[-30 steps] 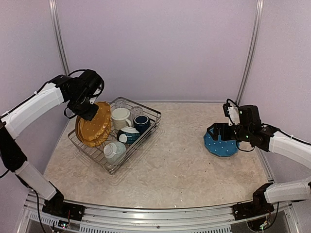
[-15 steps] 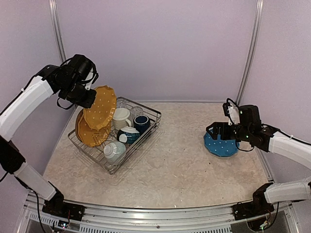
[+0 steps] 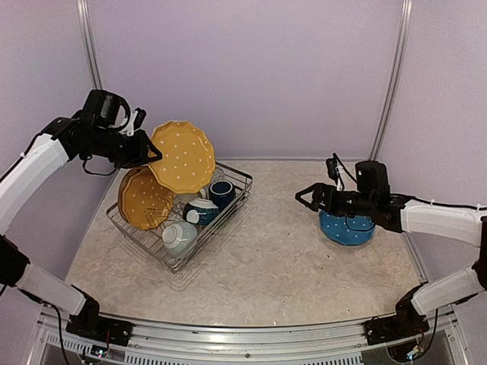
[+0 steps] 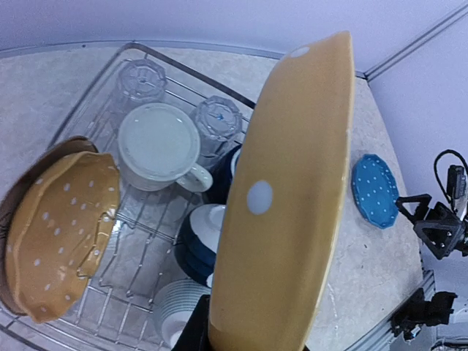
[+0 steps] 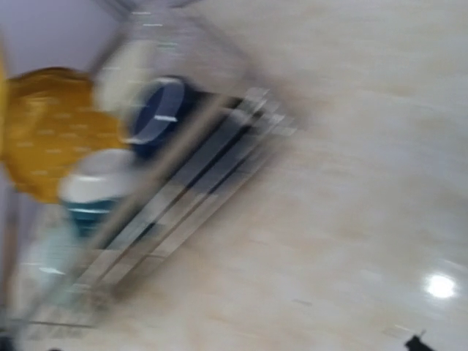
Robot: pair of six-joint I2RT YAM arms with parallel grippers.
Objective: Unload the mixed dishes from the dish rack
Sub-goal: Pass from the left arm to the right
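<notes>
My left gripper point(image 3: 149, 154) is shut on the rim of a mustard-yellow white-dotted plate point(image 3: 183, 156), which hangs in the air above the dish rack point(image 3: 238, 199). In the left wrist view that plate point(image 4: 285, 205) stands edge-on over the rack. A second yellow plate point(image 3: 144, 199) leans in the rack's left end. A cream mug point(image 4: 157, 142), two clear tumblers point(image 4: 218, 117), a navy mug point(image 3: 222, 192) and teal bowls point(image 3: 202, 209) also sit in the rack. My right gripper point(image 3: 307, 198) is open, with nothing between its fingers, above the table left of a blue dotted plate point(image 3: 346, 226).
The right wrist view is motion-blurred and shows the rack's wire side point(image 5: 190, 183) and bare marbled tabletop point(image 5: 329, 219). A pale ribbed bowl point(image 3: 179, 236) lies at the rack's near end. Purple walls close in the back and both sides.
My left arm has lifted the yellow plate up out of the rack and turned its face outward. My right gripper has swung left, away from the blue plate.
</notes>
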